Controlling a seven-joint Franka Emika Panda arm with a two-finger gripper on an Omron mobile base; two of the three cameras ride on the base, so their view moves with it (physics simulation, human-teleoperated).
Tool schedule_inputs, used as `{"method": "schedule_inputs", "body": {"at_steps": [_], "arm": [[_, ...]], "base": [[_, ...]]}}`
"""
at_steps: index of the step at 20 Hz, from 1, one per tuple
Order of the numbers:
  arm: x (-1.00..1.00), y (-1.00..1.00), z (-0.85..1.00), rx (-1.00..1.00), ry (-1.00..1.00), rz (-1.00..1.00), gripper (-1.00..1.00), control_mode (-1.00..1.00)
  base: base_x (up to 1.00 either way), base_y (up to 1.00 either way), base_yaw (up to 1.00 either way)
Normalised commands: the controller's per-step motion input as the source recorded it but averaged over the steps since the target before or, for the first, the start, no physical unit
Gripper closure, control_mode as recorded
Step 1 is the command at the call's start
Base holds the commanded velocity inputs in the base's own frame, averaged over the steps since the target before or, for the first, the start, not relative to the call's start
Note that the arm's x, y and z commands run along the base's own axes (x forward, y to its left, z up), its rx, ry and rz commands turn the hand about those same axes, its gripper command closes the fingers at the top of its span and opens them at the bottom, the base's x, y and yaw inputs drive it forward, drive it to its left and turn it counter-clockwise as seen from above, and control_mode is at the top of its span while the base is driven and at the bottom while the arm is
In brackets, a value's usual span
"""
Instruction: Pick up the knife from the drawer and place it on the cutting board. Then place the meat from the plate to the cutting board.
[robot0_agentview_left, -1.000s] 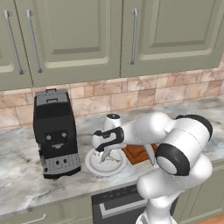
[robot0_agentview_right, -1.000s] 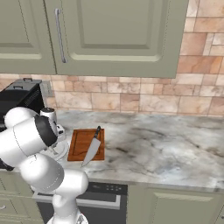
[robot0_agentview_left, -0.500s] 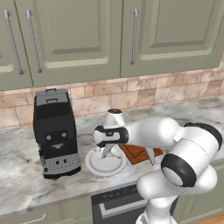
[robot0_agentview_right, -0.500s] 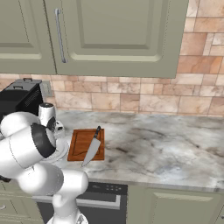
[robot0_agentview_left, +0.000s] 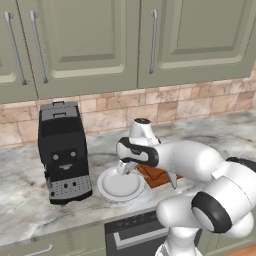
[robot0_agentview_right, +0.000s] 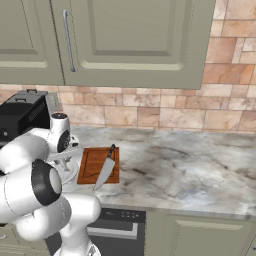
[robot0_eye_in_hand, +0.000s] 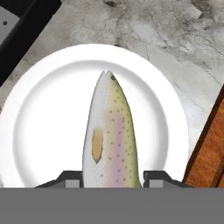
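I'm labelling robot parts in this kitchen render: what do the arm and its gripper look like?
The arm is made of glossy white rounded shells with dark grey to black rings at the joints. No cables or markings are visible. The gripper ends in two small dark grey, blocky fingertips seen in the hand view.

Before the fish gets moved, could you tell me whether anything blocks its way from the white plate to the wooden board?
Nothing visible blocks it. The speckled silvery fish and round white plate sit beside the reddish-brown board; the black-handled knife occupies the board's far side.
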Motion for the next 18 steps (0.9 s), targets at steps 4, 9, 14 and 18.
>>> {"method": "schedule_inputs", "body": {"at_steps": [4, 9, 14, 18], "arm": [[0.0, -0.28, 0.14, 0.0, 0.0, -0.31, 1.0, -1.0], [0.0, -0.21, 0.07, 0.0, 0.0, -0.32, 1.0, -1.0], [0.05, -0.39, 0.13, 0.0, 0.01, -0.35, 1.0, -1.0], [0.14, -0.42, 0.11, 0.0, 0.02, -0.29, 1.0, -1.0]], "base": [[0.0, 0.0, 0.0], [0.0, 0.0, 0.0], [0.0, 0.0, 0.0], [0.0, 0.0, 0.0]]}}
